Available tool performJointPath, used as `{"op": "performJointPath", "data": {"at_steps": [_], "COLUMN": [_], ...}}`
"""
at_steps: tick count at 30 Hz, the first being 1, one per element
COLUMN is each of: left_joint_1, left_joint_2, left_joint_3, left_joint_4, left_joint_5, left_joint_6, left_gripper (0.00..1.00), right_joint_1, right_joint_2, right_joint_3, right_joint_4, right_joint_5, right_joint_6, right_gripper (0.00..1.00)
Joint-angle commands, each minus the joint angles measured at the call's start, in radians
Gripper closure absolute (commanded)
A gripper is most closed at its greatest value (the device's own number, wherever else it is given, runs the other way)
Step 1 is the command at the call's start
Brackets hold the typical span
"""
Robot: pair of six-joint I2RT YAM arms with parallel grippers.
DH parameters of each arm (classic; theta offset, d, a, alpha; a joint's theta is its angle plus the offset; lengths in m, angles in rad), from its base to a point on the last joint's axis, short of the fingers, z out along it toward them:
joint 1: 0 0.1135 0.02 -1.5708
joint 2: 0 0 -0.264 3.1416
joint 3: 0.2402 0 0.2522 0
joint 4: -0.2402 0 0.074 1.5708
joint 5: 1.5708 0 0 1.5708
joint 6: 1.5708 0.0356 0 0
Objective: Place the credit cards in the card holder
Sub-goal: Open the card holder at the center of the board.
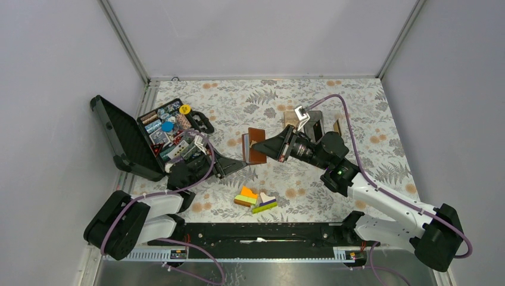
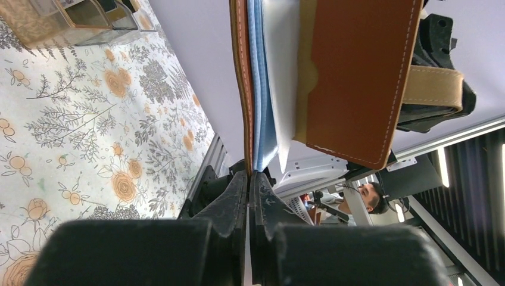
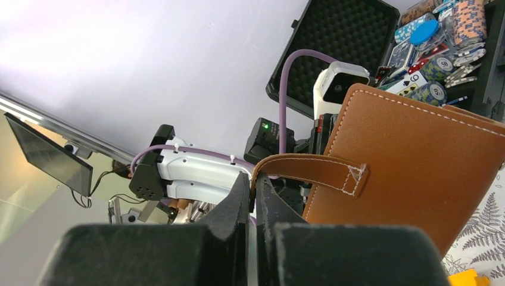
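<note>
**Item 1, far left.** Black tool case (image 1: 128, 140), lid open, full of chips and small goods. Not part of the job. It is a snag hazard only if the left arm swings back toward it.

**Item 2, left of centre.** Left fingers (image 2: 250, 177), pressed narrow on the bottom edge of the card holder's cover. The pinch is thin and right at the rim, so a tug from the other side could strip the leather out.

**Item 3, centre.** Card holder (image 1: 256, 146), brown leather, held on edge between the two arms over the tabletop (image 1: 250, 101). Its lower edge hangs clear of the cloth. A bluish lining (image 2: 260, 89) and pale inner sleeves show between the covers, attached to the holder.

**Item 4, near centre.** Coloured blocks (image 1: 256, 199), just below the holder. A dropped card would land among them and be awkward to pick up.

**Item 5, right of centre.** Right fingers (image 3: 253, 179), clamped on the snap tab (image 3: 309, 167). The strap is soft. Pulling on it may bend or twist the holder without spreading it, and opposed pulls could tear one grip free.

**Item 6, far right.** Compartment boxes (image 1: 304, 119). Any credit cards cannot be made out here.
</note>
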Motion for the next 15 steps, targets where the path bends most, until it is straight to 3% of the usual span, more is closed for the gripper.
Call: {"op": "performJointPath", "data": {"at_steps": [1, 4, 7, 12, 15], "left_joint_1": [-0.003, -0.003, -0.003, -0.006, -0.006], "left_joint_2": [-0.009, -0.031, -0.098, -0.319, -0.392], "left_joint_3": [0.025, 0.018, 0.013, 0.090, 0.135], "left_joint_4": [0.086, 0.053, -0.077, -0.720, -0.923], "left_joint_5": [-0.027, -0.040, -0.068, -0.228, -0.298], "left_joint_6": [0.011, 0.034, 0.101, 0.362, 0.470], "left_gripper": [1.00, 1.00, 1.00, 1.00, 1.00], "right_joint_1": [-0.006, -0.006, -0.006, -0.006, -0.005], "right_joint_2": [-0.009, -0.020, -0.042, -0.044, 0.023], "right_joint_3": [-0.013, -0.031, -0.027, -0.080, -0.113], "right_joint_4": [0.022, -0.030, -0.194, -0.349, -0.323], "right_joint_5": [0.012, 0.052, 0.190, 0.403, 0.421], "right_joint_6": [-0.013, -0.043, -0.109, -0.203, -0.220], "right_gripper": [1.00, 1.00, 1.00, 0.91, 0.91]}}
